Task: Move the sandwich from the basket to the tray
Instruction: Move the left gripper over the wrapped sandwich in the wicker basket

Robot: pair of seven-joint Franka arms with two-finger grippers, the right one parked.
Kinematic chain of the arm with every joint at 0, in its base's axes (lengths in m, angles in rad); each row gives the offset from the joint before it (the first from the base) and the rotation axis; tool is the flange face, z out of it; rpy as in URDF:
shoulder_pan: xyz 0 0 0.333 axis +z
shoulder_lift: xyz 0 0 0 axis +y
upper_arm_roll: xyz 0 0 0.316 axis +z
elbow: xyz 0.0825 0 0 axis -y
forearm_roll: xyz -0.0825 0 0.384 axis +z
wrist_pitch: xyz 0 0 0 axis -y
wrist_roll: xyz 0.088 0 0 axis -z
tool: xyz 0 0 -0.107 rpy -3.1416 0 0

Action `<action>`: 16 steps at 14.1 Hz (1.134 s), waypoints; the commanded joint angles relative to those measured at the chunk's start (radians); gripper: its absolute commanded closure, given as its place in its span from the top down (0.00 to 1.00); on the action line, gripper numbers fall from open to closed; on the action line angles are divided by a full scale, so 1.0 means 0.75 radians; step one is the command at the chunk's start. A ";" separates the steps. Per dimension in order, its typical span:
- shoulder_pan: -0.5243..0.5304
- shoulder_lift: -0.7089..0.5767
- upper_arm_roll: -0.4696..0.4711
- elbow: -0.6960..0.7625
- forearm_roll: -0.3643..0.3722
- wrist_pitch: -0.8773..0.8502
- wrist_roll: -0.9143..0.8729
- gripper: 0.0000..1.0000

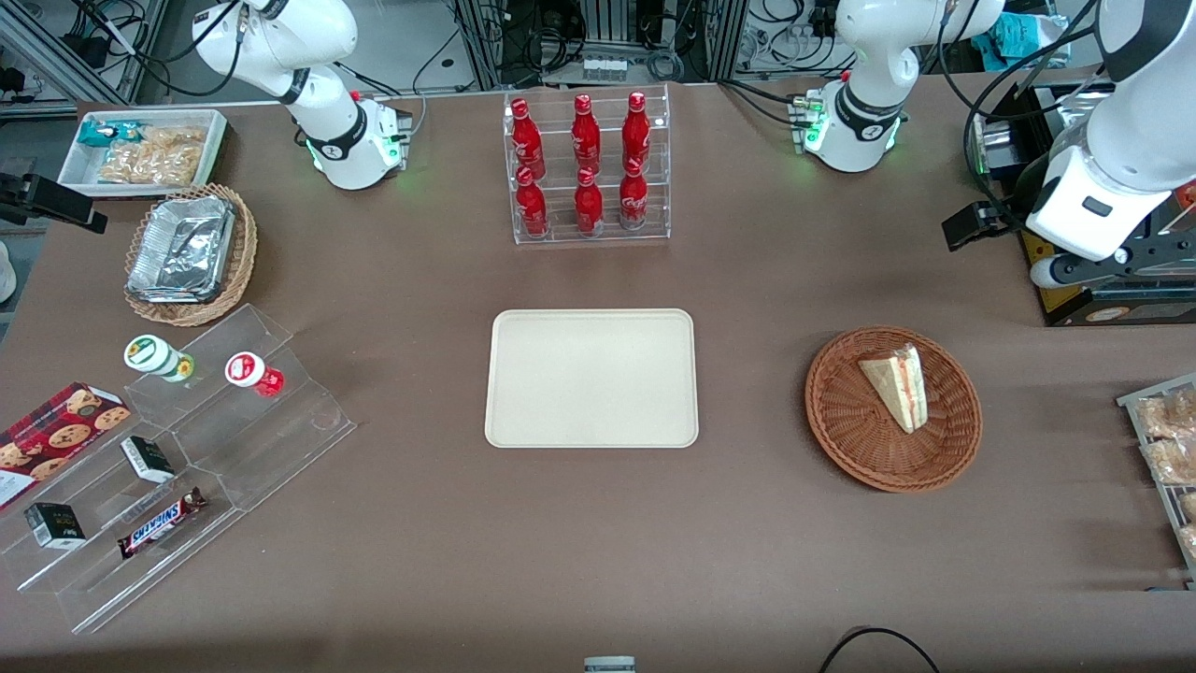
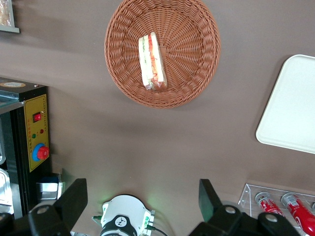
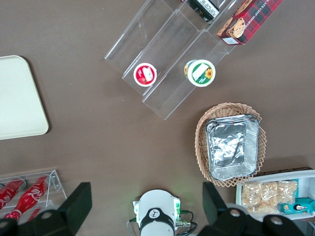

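The sandwich point(image 1: 897, 385) point(image 2: 151, 61), a wrapped wedge with red and green filling along its edge, lies in the round reddish-brown wicker basket point(image 1: 841, 421) point(image 2: 192, 59). The cream tray point(image 1: 590, 378) point(image 2: 290, 108) sits bare at the middle of the table, beside the basket toward the parked arm's end. My gripper point(image 1: 1121, 262) point(image 2: 141, 199) hangs high over the working arm's end of the table, farther from the front camera than the basket. It is open, its black fingers point(image 2: 74, 196) spread wide with nothing between them.
A black-and-yellow control box point(image 1: 1103, 299) point(image 2: 34, 128) stands beside the gripper. A clear rack of red bottles point(image 1: 587, 168) stands farther back than the tray. A wire rack of snacks point(image 1: 1168, 449) lies near the basket. Acrylic steps point(image 1: 187, 439) and a foil-lined basket point(image 1: 192, 252) sit at the parked arm's end.
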 commanded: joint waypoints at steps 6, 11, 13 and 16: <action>0.005 0.042 0.007 0.029 -0.001 -0.010 -0.024 1.00; 0.022 0.225 0.037 0.017 0.005 0.025 -0.122 1.00; 0.032 0.273 0.043 -0.069 0.009 0.176 -0.214 1.00; 0.030 0.261 0.043 -0.357 0.007 0.490 -0.227 1.00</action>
